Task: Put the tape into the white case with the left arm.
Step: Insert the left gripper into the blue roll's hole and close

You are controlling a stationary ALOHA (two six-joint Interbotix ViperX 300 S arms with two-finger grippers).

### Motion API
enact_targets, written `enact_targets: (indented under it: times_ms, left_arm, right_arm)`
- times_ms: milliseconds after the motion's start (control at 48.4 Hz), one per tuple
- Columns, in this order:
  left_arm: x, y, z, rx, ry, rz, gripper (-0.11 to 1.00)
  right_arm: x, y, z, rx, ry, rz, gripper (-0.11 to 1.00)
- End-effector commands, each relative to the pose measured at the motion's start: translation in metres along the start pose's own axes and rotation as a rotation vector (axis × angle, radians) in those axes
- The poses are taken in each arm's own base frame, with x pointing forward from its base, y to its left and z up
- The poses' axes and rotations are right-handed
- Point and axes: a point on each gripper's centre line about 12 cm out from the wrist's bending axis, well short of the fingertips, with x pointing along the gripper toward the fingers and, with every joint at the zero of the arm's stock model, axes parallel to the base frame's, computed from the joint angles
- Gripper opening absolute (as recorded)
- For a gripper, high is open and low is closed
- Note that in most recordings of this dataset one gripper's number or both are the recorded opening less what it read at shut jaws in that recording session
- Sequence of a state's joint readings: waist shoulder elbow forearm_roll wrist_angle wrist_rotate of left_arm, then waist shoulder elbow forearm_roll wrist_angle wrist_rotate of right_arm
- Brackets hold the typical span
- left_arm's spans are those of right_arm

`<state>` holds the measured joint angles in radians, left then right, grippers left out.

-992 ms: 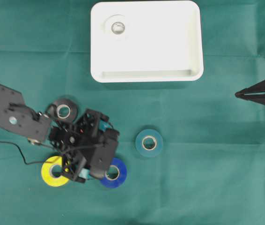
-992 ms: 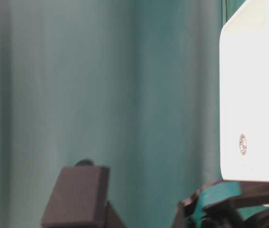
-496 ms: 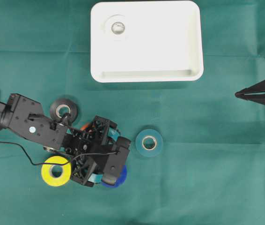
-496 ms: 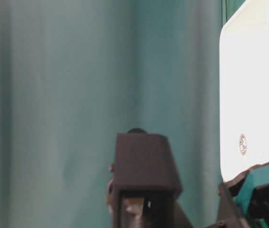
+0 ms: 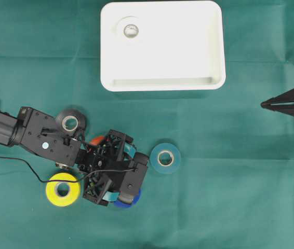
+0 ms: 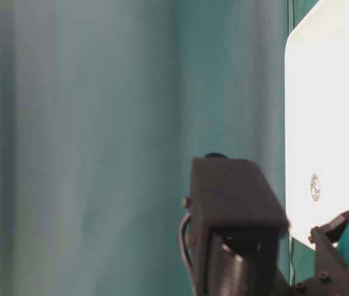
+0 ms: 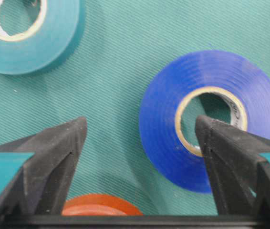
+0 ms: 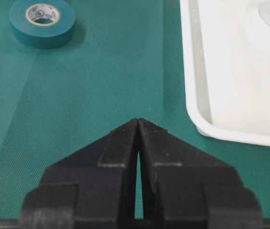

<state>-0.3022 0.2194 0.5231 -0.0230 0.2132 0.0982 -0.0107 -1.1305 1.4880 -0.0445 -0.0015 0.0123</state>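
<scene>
The left arm (image 5: 38, 139) stretches in low from the left edge of the overhead view, wrist angled down so the left gripper (image 7: 142, 143) hangs right over the blue tape (image 7: 211, 117). Its fingers are spread wide, not gripping anything. One black fingertip (image 7: 221, 138) sits over the roll's cardboard core, the other fingertip (image 7: 61, 143) is out on bare cloth, so one side of the ring lies between them. Both fingers are pointed black wedges with teal bands, and a thin black cable (image 5: 30, 174) trails off the wrist.

The blue tape lies flat on the green cloth (image 5: 214, 197), glossy vinyl with a pale inner core. An orange roll (image 7: 99, 205) peeks out under the gripper body, a teal roll (image 5: 165, 157) sits just to the right, a yellow roll (image 5: 62, 190) just beside the wrist, and a black roll (image 5: 70, 122) is up near the forearm. The cloth has a fine ribbed weave.

The white case (image 5: 209, 46) is well apart at the top, smooth plastic, rounded corners, raised rim, with a white roll (image 5: 130, 30) inside near one corner.

The right gripper (image 8: 138, 124) is parked at the right edge, plain black, jaws pressed together, holding nothing.
</scene>
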Motion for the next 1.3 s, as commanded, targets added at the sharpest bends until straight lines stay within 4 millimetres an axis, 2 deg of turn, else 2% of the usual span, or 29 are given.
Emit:
enact_targets:
  times_ms: [0,83,207,248,661,868,1095,1282]
  left_arm:
    - [-0.006,0.003,0.01,-0.005,-0.041,0.006,0.85]
    - [-0.006,0.003,0.009,-0.005,-0.04,0.006,0.67]
    - [-0.005,0.002,0.007,-0.005,-0.035,0.006,0.32]
    - [-0.005,0.002,0.006,-0.005,-0.032,0.005,0.24]
    - [-0.011,0.003,0.012,-0.005,-0.052,0.007,0.24]
    - [-0.039,-0.002,0.03,0.007,-0.12,0.002,0.24]
    - [-0.068,-0.003,0.04,0.01,-0.152,0.002,0.24]
    - [-0.072,-0.001,0.04,0.007,-0.138,0.004,0.24]
  right_arm:
    - [0.001,0.0,0.005,0.002,-0.012,0.0,-0.09]
    - [0.001,0.0,0.004,0.002,-0.009,0.0,-0.09]
    - [0.001,0.0,0.005,0.0,-0.012,0.0,-0.09]
    - [0.001,0.0,0.004,0.002,-0.009,0.0,-0.09]
    - [0.001,0.0,0.004,0.002,-0.009,0.0,-0.09]
    - [0.001,0.0,0.004,0.002,-0.011,-0.001,-0.09]
    - [0.001,0.0,0.003,0.002,-0.009,-0.001,-0.09]
    - [0.001,0.0,0.003,0.002,-0.011,0.0,-0.09]
